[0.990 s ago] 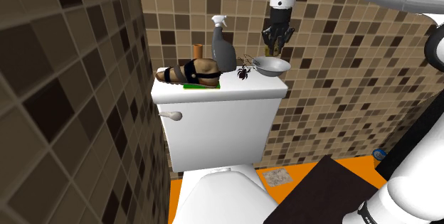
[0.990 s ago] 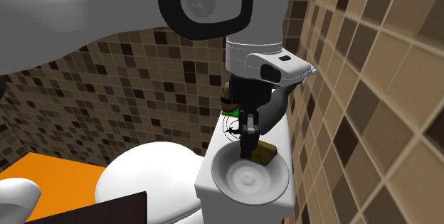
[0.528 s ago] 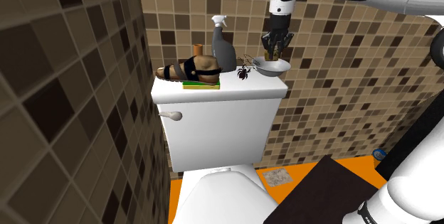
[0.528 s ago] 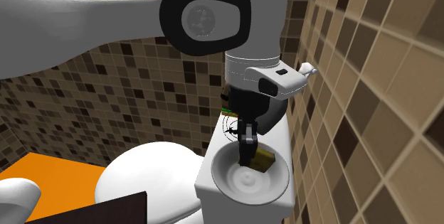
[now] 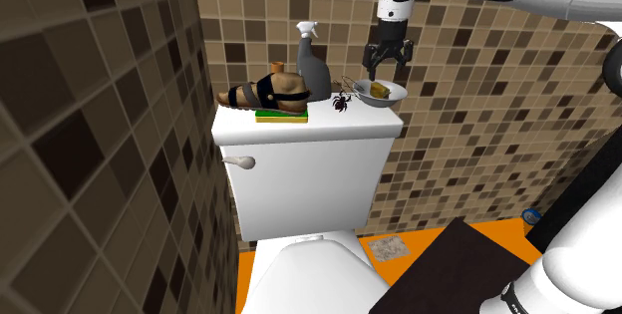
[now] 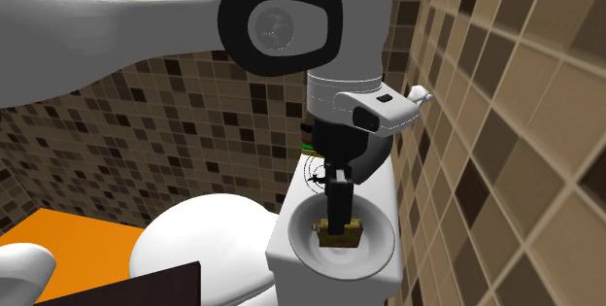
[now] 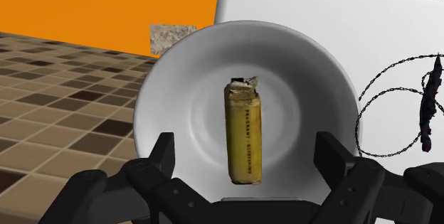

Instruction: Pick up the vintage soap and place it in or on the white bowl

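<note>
Worn yellow soap bar (image 7: 244,134) lies in the round white bowl (image 7: 171,73), black gripper (image 7: 247,150) fingers spread apart; pulling out crooked might clip the rim.

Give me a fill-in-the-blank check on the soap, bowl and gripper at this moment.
The yellow soap lies in the white ____.
The gripper above it is ____, fingers clear of the soap.
On the toilet tank, the bowl stands beside a ____ spider.
Missing words: bowl; open; black.

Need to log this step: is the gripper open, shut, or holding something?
Gripper: open, holding nothing; the yellow soap lies free in the white bowl.
</note>
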Robot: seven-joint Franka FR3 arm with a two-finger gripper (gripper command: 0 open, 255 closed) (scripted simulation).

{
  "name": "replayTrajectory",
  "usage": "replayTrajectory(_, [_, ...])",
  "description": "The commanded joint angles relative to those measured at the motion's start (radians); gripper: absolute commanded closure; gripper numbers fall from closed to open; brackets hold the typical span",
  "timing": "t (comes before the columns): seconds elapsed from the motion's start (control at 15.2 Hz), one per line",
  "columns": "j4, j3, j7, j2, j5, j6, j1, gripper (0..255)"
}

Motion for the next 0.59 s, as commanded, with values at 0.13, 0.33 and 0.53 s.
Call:
replayTrajectory(0.13, [0.106,0.004,0.001,0.029,-0.006,-0.078,0.006,0])
replayTrajectory(0.33, [0.214,0.009,0.003,0.064,-0.013,-0.152,0.013,0])
replayTrajectory(0.53, [0.214,0.009,0.003,0.064,-0.013,-0.152,0.013,0])
